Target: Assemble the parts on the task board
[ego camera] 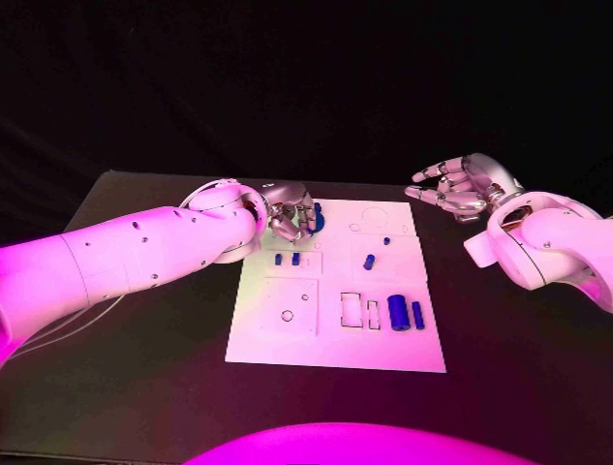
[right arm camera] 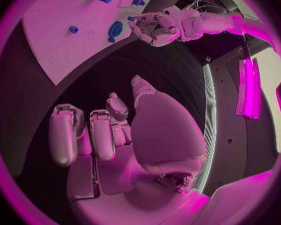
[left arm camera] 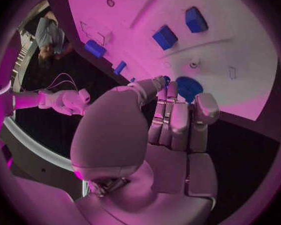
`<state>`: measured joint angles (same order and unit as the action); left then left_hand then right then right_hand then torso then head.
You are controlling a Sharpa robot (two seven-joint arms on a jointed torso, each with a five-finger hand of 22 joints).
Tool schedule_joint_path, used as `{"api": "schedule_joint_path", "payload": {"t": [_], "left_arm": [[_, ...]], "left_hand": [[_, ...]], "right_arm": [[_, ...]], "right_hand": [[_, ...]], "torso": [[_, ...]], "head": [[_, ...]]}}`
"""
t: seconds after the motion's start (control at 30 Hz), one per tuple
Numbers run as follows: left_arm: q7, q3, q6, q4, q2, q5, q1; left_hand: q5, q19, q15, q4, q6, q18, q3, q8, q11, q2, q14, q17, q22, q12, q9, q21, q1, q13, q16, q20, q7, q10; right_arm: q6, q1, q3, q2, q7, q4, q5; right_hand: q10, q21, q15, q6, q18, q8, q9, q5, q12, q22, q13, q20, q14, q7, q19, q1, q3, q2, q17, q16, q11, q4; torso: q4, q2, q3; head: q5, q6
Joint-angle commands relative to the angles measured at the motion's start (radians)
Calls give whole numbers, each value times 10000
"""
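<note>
The white task board [ego camera: 337, 334] lies in the middle of the table. My left hand [ego camera: 291, 215] is over its far left corner, fingers drawn together on a small blue piece beside a blue round part [ego camera: 316, 223]. In the left wrist view the fingertips [left arm camera: 172, 92] and thumb meet on that small piece next to the round part [left arm camera: 189, 87], which sits low against the board. My right hand [ego camera: 460, 189] hovers off the board's far right corner, fingers apart and holding nothing; the right wrist view shows its palm [right arm camera: 159, 135] bare.
On the board lie two small blue pieces [ego camera: 287, 259] near its left side, two more [ego camera: 369, 261] in the middle, and a thick blue cylinder [ego camera: 398, 312] beside a thinner one [ego camera: 416, 314] at the near right. Black table [ego camera: 138, 368] surrounds the board.
</note>
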<state>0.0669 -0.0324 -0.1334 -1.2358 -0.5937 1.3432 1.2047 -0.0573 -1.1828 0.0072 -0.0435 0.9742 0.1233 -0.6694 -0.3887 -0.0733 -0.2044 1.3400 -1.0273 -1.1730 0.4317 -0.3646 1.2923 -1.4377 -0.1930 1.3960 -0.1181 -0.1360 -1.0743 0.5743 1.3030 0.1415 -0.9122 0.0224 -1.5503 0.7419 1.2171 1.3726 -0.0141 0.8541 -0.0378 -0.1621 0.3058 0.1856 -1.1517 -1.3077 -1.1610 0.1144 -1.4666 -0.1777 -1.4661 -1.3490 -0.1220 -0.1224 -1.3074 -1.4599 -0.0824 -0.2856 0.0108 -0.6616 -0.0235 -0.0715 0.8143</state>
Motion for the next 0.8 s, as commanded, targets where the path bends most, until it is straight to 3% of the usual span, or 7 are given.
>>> {"api": "schedule_joint_path", "payload": {"t": [0.03,0.33,0.8], "left_arm": [[-36,58,-158,-198,-189,-462,16],[132,110,288,-253,-523,-544,22],[170,-10,546,190,-346,-266,-41]], "left_hand": [[-33,-80,12,53,68,-150,6,46,7,28,90,-7,1,-50,3,54,108,3,68,6,-20,-87],[-29,-70,12,58,67,-146,8,63,4,16,82,27,12,-71,3,47,123,3,60,7,-25,-93],[-24,-59,14,62,66,-143,8,75,2,11,74,51,23,-87,2,40,132,2,54,7,-26,-97]], "right_arm": [[-29,-6,-2,-21,-116,-22,39],[-51,-6,-2,-54,-96,-33,39],[-52,-8,-2,-45,-103,-27,41]], "right_hand": [[74,-33,84,-32,-106,-34,-12,69,-56,-1264,-8,-60,-431,60,-130,-11,-48,36,-195,46,-20,7],[74,-33,84,-32,-106,-34,-12,69,-56,-1264,-8,-60,-431,60,-130,-11,-48,36,-195,46,-20,7],[90,-46,89,-28,-108,-44,-12,74,-65,-1256,-4,-65,-435,64,-130,-17,-60,33,-199,48,-16,12]], "torso": [[11,5,13],[19,0,4],[1,-14,4]], "head": [[-32,-3],[-22,2],[-25,5]]}}
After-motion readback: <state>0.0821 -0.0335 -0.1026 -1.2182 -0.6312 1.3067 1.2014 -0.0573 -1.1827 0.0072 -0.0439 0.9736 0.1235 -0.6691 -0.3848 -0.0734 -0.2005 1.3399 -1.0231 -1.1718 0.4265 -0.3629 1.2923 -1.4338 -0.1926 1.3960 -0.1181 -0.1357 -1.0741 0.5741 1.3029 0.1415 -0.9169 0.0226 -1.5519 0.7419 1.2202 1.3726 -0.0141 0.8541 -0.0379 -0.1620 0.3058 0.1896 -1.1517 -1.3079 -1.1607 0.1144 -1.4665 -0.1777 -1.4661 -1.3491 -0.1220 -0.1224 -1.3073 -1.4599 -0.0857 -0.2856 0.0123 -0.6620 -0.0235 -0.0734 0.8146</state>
